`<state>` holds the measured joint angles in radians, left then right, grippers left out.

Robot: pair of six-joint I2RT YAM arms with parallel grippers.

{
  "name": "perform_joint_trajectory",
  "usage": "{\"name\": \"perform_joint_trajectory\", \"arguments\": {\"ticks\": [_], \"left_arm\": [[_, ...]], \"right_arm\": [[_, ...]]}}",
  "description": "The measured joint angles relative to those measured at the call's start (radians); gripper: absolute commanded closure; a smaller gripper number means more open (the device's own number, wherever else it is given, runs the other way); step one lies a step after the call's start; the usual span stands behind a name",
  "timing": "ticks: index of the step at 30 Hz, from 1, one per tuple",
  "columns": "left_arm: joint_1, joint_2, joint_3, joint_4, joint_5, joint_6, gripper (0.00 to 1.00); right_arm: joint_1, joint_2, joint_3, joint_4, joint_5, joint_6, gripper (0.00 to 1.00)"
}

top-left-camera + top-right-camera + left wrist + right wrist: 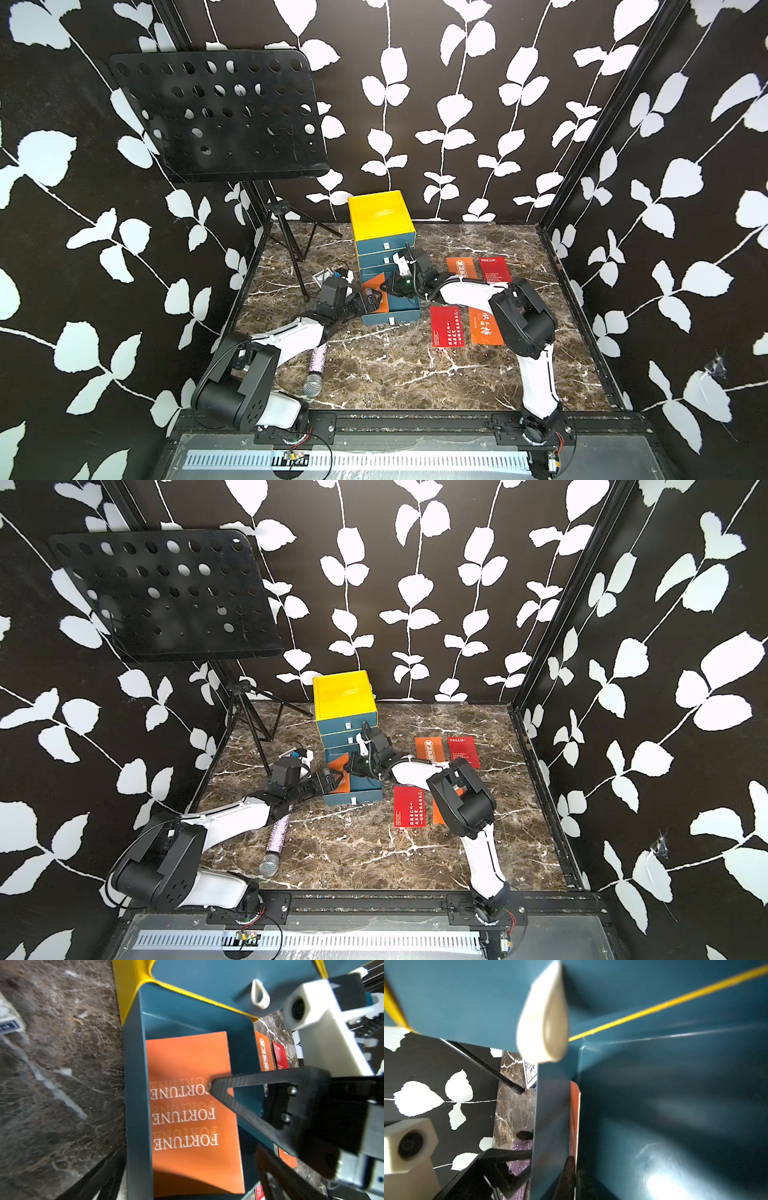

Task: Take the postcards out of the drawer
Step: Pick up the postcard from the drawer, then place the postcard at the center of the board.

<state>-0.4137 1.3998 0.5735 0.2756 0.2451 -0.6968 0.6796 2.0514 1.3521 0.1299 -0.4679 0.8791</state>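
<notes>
Bottom drawer (390, 318) of the yellow-topped cabinet (380, 214) is pulled out; the two above are shut. One orange card (187, 1059) is in it, with "FORTUNE" printed three times. It sits toward the drawer's left wall. The right wrist view shows its edge tight against that wall, maybe tipped up on it, but it's blurry, so not sure.

Right gripper (213, 1085): jaws closed on the orange card at one of the FORTUNE lines, its edge pinched.

Left gripper (371, 298): spread wide at the drawer's left wall, holding nothing. One finger (508, 1154) is outside the wall and reaches it; contact unclear.

Four postcards are out on the table (374, 365), flat, all right of the drawer. Far orange (460, 268) and far red (494, 269) lie side by side. Near red (445, 326) and near orange (482, 332) also lie side by side, near orange partly hidden by the right arm.

Also there: mic (316, 370) lying by the left arm, card box (323, 276) left of the cabinet, music stand (216, 112) back left.
</notes>
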Motion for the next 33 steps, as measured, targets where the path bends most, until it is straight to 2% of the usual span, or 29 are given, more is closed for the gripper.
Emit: {"name": "perform_joint_trajectory", "arguments": {"ticks": [9,18,26,33], "left_arm": [[0.008,-0.032,0.002,-0.048,-0.044,0.02,0.01],[0.027,-0.058,0.041,-0.099,-0.07,0.049,0.01],[0.031,-0.06,0.06,-0.129,-0.085,0.065,0.01],[0.037,-0.06,0.084,-0.145,-0.097,0.08,0.01]], "right_arm": [[-0.063,-0.182,-0.122,-0.012,-0.029,-0.001,1.0],[-0.121,-0.367,-0.222,-0.105,-0.047,-0.048,1.0],[-0.272,-0.528,-0.319,-0.196,-0.069,-0.101,1.0],[-0.412,-0.562,-0.28,-0.325,-0.119,-0.222,1.0]]}}
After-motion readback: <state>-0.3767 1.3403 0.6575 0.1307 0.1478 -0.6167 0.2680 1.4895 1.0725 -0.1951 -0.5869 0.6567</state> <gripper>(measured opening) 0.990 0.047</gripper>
